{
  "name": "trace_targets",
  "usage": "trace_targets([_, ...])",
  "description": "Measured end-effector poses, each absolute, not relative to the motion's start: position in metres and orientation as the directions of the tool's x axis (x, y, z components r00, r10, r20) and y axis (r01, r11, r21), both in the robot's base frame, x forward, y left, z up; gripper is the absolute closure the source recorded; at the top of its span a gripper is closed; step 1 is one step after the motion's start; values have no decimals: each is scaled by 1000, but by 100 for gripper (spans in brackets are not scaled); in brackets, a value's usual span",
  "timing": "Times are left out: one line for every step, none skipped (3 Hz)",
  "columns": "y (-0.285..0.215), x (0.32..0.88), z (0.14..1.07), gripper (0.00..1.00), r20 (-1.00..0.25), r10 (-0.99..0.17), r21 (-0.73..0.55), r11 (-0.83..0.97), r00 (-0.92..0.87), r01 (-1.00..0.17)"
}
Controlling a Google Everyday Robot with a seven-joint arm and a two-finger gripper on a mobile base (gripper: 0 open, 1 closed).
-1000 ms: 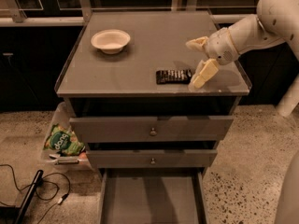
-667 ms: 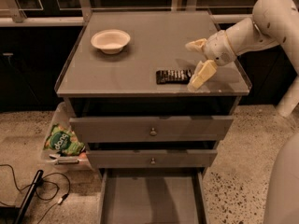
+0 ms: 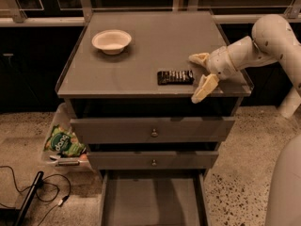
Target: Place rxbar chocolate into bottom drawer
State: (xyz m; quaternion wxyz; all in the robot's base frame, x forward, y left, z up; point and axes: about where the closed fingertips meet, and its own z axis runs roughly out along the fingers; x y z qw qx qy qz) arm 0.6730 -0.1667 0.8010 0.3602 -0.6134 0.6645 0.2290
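Black-wrapped, the rxbar chocolate lies flat near the front right corner of the grey cabinet top, well apart from the white bowl toward the back left corner. The gripper sits just beside the bar's right end, by the front edge, its jaws spread wide and holding nothing, so the step in hand looks like the approach to the grasp. The next move calls for straddling the bar, closing on it, and lowering it into the bottom drawer, which stands pulled out below.
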Motion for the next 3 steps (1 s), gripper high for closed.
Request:
trace_targets([-167,673,805,0,-760,-650,-138,142,12,-980])
trace_targets([-149,674,838,0,-741,-664,-204,90,93,-975])
trace_targets([-148,675,837,0,-743,-663,-200,91,91,-975])
